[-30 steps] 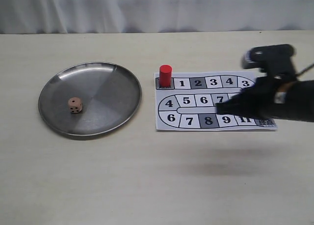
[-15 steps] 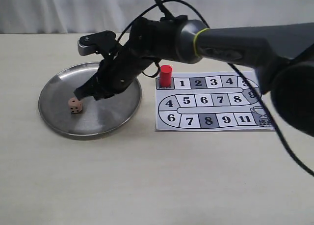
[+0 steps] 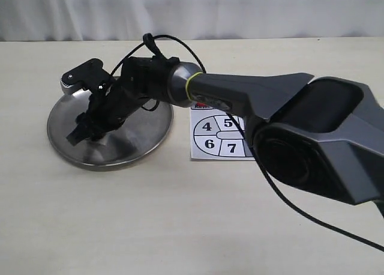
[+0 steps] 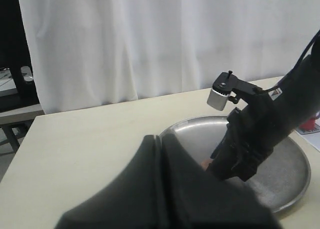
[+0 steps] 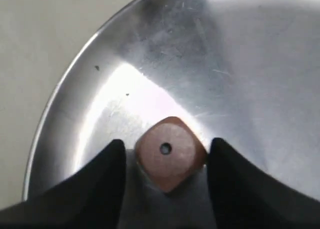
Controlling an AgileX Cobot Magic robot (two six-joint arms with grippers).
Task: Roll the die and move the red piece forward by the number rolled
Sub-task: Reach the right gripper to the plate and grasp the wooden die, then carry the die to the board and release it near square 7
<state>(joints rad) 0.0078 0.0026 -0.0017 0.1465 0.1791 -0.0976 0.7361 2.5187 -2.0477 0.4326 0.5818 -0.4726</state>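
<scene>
Exterior view: a round, shallow steel plate (image 3: 60,150) lies on the pale cream table (image 3: 180,227). Over the plate's left half hangs the black right hand (image 3: 81,134), its tip pointing down at the plate's floor and hiding what lies beneath it. A small silver-grey camera block (image 3: 75,80) sits on the wrist above the plate's far rim. From there the dark grey right arm (image 3: 240,98) runs off past the plate's right rim. It covers most of the white printed paper game board (image 3: 210,144), which lies just to the right of the plate without touching it. Only the squares 4, 5, 6 and 7 can be read.

In the right wrist view the small pale beige wooden die (image 5: 170,151) rests on the plate's floor, well inside the rim, with a single dark pip facing the camera. The hand's two black fingers (image 5: 100,184) flank it closely, set slightly wider than the die. A thin strip of bright steel shows between one finger and the die. On the other side the gap is too shadowed to tell whether finger and die touch.

In the left wrist view the left hand (image 4: 159,139) is a blurred dark wedge near the lens, short of the plate's near rim. Its fingers meet along one seam with no gap between them, and they hold nothing. Beyond the plate's far side, a bit of the small red cylindrical piece (image 4: 311,123) shows past the right arm.
</scene>
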